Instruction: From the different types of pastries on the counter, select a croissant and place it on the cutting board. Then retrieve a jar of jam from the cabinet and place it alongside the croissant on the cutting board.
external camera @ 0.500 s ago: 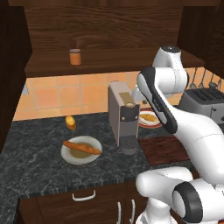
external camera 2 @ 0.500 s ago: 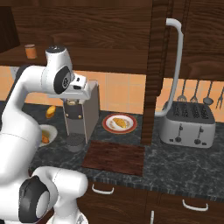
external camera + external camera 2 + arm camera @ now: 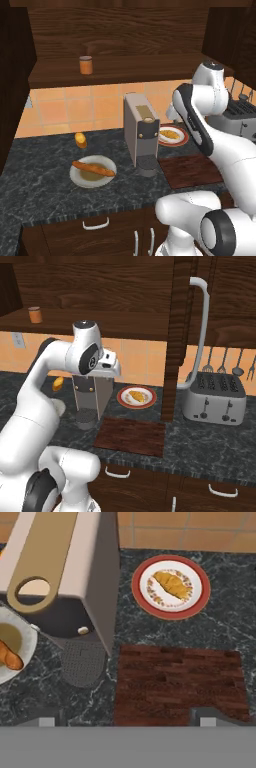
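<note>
Little has been shifted since the earlier frame: the arm is seen further to the right and somewhat lower over the counter (image 3: 210, 451), and no pastry has been displaced. The gripper (image 3: 127, 722) is held high with its jaws spread wide and nothing between them, looking down on the cutting board (image 3: 180, 684). The first step is judged to be in hand, with the croissant (image 3: 172, 584) not yet picked. It is found on the red-rimmed plate (image 3: 140, 594), just beyond the board's far edge and beside the coffee machine (image 3: 95, 572). Its long axis is laid diagonally in the hand view, one tip toward the upper left. A forward reach, a descent and a closure across its narrow width are called for next. The jar (image 3: 86, 65) is left on the cabinet shelf (image 3: 125, 70).
</note>
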Robot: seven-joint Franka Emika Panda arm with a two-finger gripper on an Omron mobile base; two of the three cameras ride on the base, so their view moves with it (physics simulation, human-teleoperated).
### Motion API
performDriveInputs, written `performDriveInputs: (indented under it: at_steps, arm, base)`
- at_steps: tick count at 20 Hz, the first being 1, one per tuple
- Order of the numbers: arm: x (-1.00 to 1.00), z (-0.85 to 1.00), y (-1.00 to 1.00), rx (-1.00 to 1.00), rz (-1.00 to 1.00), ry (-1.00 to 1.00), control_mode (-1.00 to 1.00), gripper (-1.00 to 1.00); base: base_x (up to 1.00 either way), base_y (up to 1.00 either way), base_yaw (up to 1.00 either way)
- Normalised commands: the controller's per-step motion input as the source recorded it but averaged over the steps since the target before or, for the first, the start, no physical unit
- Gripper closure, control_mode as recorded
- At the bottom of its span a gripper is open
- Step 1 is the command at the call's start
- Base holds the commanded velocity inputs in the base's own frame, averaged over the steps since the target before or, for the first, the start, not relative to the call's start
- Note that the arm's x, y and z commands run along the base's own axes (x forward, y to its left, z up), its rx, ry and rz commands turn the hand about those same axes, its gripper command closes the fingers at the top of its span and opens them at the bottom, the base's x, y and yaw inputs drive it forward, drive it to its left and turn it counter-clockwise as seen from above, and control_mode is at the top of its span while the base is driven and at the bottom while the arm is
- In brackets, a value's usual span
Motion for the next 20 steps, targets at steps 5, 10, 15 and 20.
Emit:
performDriveInputs:
  at_steps: [5,10,15,20]
  arm:
    - [0.19,-0.49,-0.86,0.01,-0.01,0.0,-1.0,-1.0]
    - [0.32,-0.38,-0.54,0.0,0.0,0.0,-1.0,-1.0]
    - [0.27,-0.4,-0.25,0.0,0.0,0.01,-1.0,-1.0]
    - [0.44,-0.24,-0.09,0.0,0.0,0.0,-1.0,-1.0]
  base:
    - [0.0,0.0,0.0]
    - [0.0,0.0,0.0]
    - [0.0,0.0,0.0]
    - [0.0,0.0,0.0]
